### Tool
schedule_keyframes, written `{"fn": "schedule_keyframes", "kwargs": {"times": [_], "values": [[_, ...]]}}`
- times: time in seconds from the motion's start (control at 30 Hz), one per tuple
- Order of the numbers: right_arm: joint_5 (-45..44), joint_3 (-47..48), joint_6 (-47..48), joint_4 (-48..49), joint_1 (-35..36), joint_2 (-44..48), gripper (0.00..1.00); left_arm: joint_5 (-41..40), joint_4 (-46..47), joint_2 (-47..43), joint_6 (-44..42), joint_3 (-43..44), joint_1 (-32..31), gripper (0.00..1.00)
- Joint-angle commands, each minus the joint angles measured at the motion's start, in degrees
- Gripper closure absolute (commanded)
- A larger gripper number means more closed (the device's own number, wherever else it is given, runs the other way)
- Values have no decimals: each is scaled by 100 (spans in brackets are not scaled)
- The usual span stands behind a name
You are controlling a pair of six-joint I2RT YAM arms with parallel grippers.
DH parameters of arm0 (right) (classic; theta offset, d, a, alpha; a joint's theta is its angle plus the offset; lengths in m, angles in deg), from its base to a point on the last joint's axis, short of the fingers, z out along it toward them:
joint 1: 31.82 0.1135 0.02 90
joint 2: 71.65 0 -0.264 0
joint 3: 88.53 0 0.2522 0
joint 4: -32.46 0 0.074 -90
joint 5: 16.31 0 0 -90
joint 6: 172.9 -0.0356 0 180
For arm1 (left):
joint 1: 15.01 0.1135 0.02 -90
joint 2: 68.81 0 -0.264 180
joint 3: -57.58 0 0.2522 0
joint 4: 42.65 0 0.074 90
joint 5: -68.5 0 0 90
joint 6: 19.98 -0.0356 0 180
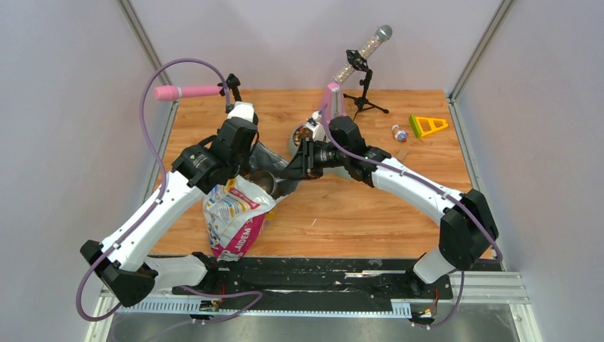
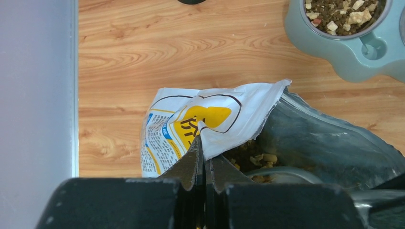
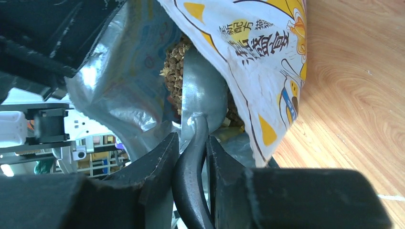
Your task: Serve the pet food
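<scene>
The printed bag [image 1: 235,214] lies open on the table, silver inside [image 2: 329,143]. My left gripper [image 2: 204,138] is shut on the rim of the bag's mouth and holds it up. My right gripper [image 3: 191,139] is shut on the dark handle of a metal scoop [image 3: 203,90]. The scoop's bowl is inside the bag mouth [image 1: 267,184]. Pet food [image 3: 174,71] lies heaped in the bag against the scoop, and some shows behind the left fingers [image 2: 253,157]. More pet food [image 2: 341,12] fills a teal pet bowl [image 2: 334,47] beyond the bag.
The pet bowl [image 1: 303,134] stands just behind the right wrist. A microphone on a small tripod [image 1: 363,85] and a pink one [image 1: 186,92] stand at the back. A yellow-green triangle toy [image 1: 427,125] and a small bottle [image 1: 399,133] lie back right.
</scene>
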Motion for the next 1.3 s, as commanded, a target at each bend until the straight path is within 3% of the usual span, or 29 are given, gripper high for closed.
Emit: {"fn": "schedule_keyframes", "kwargs": {"times": [0.0, 0.9, 1.27], "values": [[212, -227, -381, 759, -151, 619, 100, -302, 957, -242, 48, 296, 2, 100], [-122, -1778, -981, 1919, -867, 2175, 100, -471, 979, -275, 11, 266, 2, 100], [-22, -2278, -1433, 2834, -1061, 2414, 100, -502, 997, -282, 10, 252, 2, 100]]}}
